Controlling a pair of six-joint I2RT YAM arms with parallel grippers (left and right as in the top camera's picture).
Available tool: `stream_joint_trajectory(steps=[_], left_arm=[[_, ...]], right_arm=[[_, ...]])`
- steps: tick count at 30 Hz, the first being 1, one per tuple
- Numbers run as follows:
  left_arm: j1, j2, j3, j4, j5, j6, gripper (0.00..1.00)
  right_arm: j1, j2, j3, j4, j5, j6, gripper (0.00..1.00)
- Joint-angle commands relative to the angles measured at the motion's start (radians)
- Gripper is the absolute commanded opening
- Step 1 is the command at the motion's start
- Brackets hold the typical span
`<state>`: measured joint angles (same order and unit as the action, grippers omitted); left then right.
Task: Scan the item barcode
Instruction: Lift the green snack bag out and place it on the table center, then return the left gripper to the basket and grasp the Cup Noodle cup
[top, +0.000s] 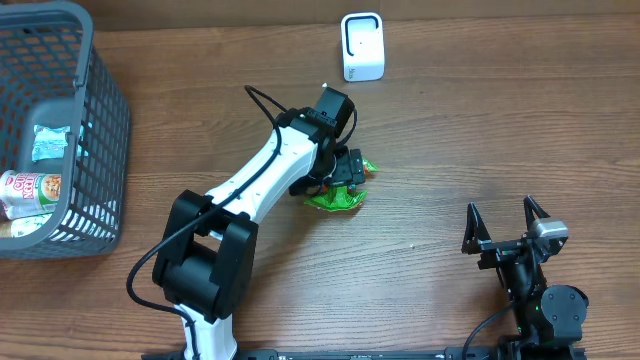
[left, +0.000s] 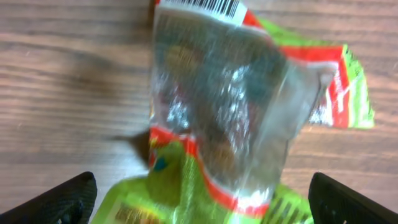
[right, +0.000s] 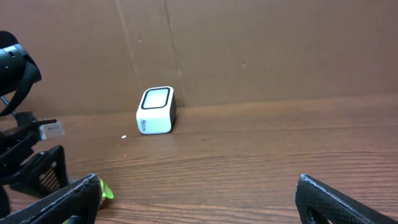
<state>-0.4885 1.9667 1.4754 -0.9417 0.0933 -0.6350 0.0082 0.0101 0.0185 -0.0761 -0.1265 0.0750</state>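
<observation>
Jaws wide on both sides.
Left arm reaches toward one o'clock, left gripper facing down; right gripper sits at five o'clock.

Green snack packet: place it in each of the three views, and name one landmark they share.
Overhead: the green snack packet lies mid-table, partly under the left gripper, nearer the robot than the white scanner.
Left wrist: it fills the centre, barcode at the top edge, between the open fingers.
Right wrist: only a green corner shows at the lower left.
Shared landmark: the wooden table.
</observation>
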Motion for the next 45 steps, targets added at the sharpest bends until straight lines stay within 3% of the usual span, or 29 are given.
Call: stream_joint_trajectory(steps=[1,9,14,17,23,29,34,45], left_arm=[[0.033,-0.002,0.166,-0.085,0.003,0.072,1.0],[0.196,-0.004,0.805,-0.473,-0.088,0.203,1.0],[0.399,-0.004,1.139,-0.664,-0.124,0.217,1.0],[0.563,-0.006,1.247,-0.748,-0.126,0.234,1.0],[0.902,-0.018,1.234,-0.748,-0.072,0.184,1.0],[1.14,0.0,1.148,-0.731,-0.096,0.111,1.0],[1.21,0.033,1.054,-0.682,-0.106,0.103,1.0],[1.219,0.172,0.869,-0.578,-0.183,-0.01,1.0]], right_arm=[[0.005,-0.007,-0.01,0.003,0.002,0.004,1.0],[0.005,-0.007,-0.01,0.003,0.002,0.004,1.0],[0.005,-0.007,-0.01,0.003,0.002,0.004,1.0],[0.005,-0.007,-0.01,0.004,0.002,0.004,1.0],[0.005,-0.007,-0.01,0.004,0.002,0.004,1.0],[0.005,-0.007,-0.01,0.003,0.002,0.004,1.0],[0.005,-0.007,-0.01,0.003,0.002,0.004,1.0],[0.005,-0.007,-0.01,0.003,0.002,0.004,1.0]])
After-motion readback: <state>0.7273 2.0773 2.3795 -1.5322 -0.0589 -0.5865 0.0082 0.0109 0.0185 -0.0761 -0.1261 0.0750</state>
